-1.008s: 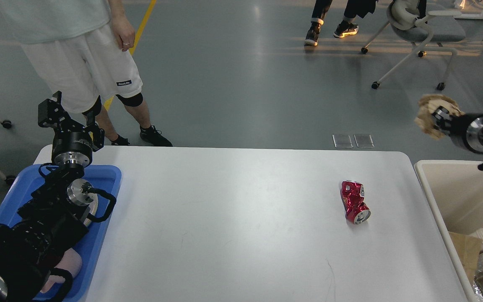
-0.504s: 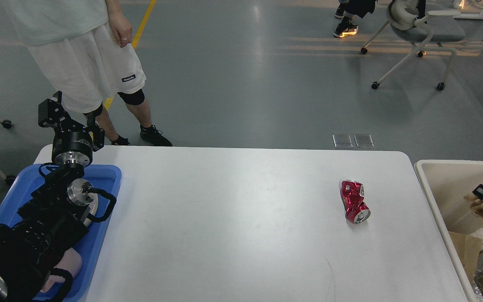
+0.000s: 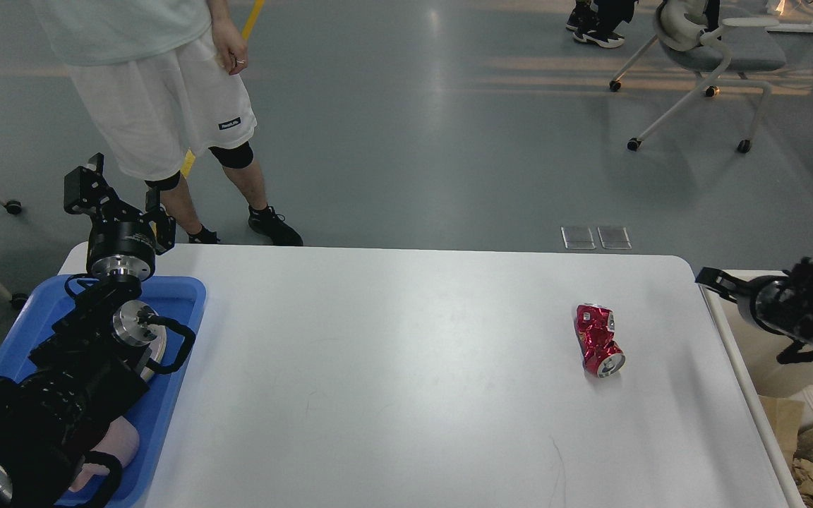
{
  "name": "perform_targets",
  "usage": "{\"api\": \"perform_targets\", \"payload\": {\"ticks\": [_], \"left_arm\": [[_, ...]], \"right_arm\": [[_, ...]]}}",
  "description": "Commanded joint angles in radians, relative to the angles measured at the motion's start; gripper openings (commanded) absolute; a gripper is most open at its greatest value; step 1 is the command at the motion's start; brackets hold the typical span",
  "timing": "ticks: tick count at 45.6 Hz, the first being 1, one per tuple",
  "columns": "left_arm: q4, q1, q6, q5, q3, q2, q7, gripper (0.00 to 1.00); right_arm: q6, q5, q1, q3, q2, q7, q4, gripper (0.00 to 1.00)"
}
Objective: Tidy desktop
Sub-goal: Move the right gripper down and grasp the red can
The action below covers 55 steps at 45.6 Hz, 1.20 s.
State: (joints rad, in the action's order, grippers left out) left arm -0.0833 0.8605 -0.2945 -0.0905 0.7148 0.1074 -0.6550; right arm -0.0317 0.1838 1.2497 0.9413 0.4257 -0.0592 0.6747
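The white desktop (image 3: 392, 395) fills the middle of the head view. A crushed red can (image 3: 598, 340) lies on its right part. My left gripper (image 3: 121, 201) points up at the far left, above the desktop's back left corner and the blue tray; its fingers stand apart and hold nothing. My right gripper (image 3: 715, 280) comes in from the right at the desktop's right edge, over the beige bin's near rim. It is open and empty, to the right of the can and a little beyond it.
A blue tray (image 3: 184, 331) lies under my left arm with a pale object (image 3: 113, 448) in it. The beige bin (image 3: 738, 367) at the right holds crumpled paper, cardboard and foil. A person (image 3: 159, 106) stands behind the back left corner. An office chair (image 3: 710, 49) stands far back.
My right gripper held a crumpled brown paper high over the bin, dropped down into the bin, and now stands empty at the desktop's right edge. The person stepped right.
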Motion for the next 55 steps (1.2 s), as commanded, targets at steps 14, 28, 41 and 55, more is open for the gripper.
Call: {"api": "perform_targets", "payload": {"ticks": [14,28,41,55], "left_arm": [[-0.001,0.0,0.0,0.0,0.0,0.0,0.0,0.96],[0.0,0.0,0.0,0.0,0.0,0.0,0.0,0.96],[0.0,0.0,0.0,0.0,0.0,0.0,0.0,0.96],[-0.001,0.0,0.0,0.0,0.0,0.0,0.0,0.96]], "right_arm": [[-0.034,0.309,0.571,0.194,-0.156,0.012,0.663,1.0],[-0.059,0.304,0.354,0.192,-0.272,0.002,0.401,1.0],[-0.056,0.281,0.062,0.192,-0.308,0.002,0.14,1.0],[-0.056,0.152,-0.093,0.191,-0.349,0.002,-0.078,1.0]]}}
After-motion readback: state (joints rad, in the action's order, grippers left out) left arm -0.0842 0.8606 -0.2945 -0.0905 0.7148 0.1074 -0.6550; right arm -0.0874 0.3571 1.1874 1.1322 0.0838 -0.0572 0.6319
